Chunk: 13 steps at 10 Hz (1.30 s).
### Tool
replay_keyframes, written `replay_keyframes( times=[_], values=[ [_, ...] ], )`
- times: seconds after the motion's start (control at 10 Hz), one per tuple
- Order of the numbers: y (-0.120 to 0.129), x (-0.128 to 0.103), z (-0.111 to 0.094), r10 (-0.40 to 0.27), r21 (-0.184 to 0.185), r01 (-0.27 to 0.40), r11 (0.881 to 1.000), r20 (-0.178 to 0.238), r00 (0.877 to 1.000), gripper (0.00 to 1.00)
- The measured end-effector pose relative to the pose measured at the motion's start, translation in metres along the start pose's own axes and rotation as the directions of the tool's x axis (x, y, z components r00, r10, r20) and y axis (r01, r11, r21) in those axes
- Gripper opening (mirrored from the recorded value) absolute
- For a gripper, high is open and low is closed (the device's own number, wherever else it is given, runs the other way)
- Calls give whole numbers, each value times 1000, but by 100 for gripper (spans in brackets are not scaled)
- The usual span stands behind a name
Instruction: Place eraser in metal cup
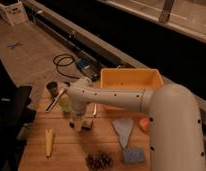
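The eraser (87, 124), a small dark block with a lighter face, lies on the wooden table (66, 152) near its middle. My gripper (77, 120) hangs from the white arm (116, 98) right at the eraser and low over the table. It is open, with one dark finger (72, 123) near the table and the eraser by the other side. The metal cup (52, 87), short and dark grey, stands at the table's back left corner, well apart from the gripper.
A light green cup (65, 104) stands between the metal cup and the gripper. Behind the arm is a yellow bin (132, 79). A banana (48, 142), a dark cluster (98, 161), a blue-grey sponge (132, 155), a pale cloth (123, 129) and an orange object (144, 124) lie on the table.
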Motion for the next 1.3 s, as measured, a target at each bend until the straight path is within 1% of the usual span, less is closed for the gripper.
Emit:
replay_keyframes(
  times=[0.1, 0.2, 0.4, 0.6, 0.8, 0.9, 1.1, 1.2, 1.3],
  values=[
    [0, 5, 4, 20, -8, -20, 1000, -11, 1000, 65],
    [0, 13, 5, 51, -7, -51, 999, -18, 999, 65],
    [2, 27, 0, 93, 11, -92, 996, -26, 995, 65],
    [3, 42, -8, 140, 41, -139, 989, -23, 990, 65],
    [5, 57, -11, 181, 55, -180, 982, -22, 983, 65],
    [6, 61, -10, 191, 55, -189, 980, -20, 981, 65],
    [8, 60, -3, 197, 45, -197, 979, -15, 980, 65],
    [10, 60, -1, 192, 42, -191, 981, -18, 981, 60],
    [11, 57, 1, 179, 43, -177, 983, -25, 984, 51]
  ],
)
